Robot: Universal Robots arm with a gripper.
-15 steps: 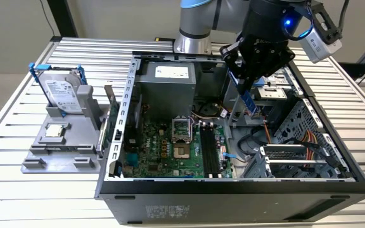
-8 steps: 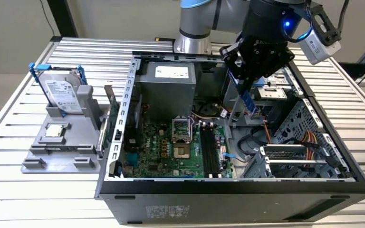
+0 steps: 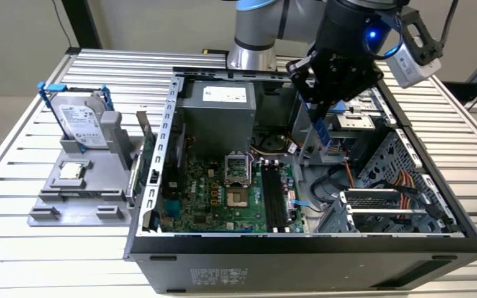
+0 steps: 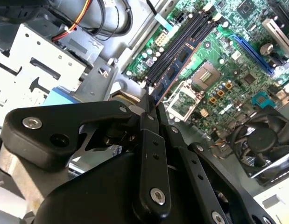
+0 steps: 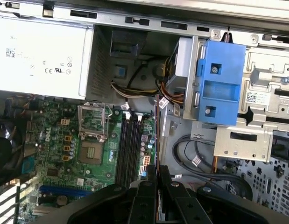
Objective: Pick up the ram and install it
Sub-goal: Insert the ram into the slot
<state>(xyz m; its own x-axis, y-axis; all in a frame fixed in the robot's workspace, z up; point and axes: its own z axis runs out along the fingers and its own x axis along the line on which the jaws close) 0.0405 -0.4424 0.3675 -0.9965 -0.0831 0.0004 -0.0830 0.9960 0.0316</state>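
My black pincer (image 5: 157,171) is clamped on the thin bluish-green ram stick (image 3: 322,130), holding it edge-down up beside the long black motherboard slots (image 5: 128,144), I judge for alignment.

From where I stand, the gripper (image 5: 157,171) has its black fingers pinched on the ram (image 5: 156,133). The ram is seen edge-on as a thin strip over the open case, just beside the long black memory slots (image 5: 128,144) on the green motherboard (image 5: 51,154). Next to those slots sits the processor socket (image 5: 92,152), with the silver power supply (image 5: 41,58) beyond it and a blue drive bracket (image 5: 219,84) on the ram's other side.
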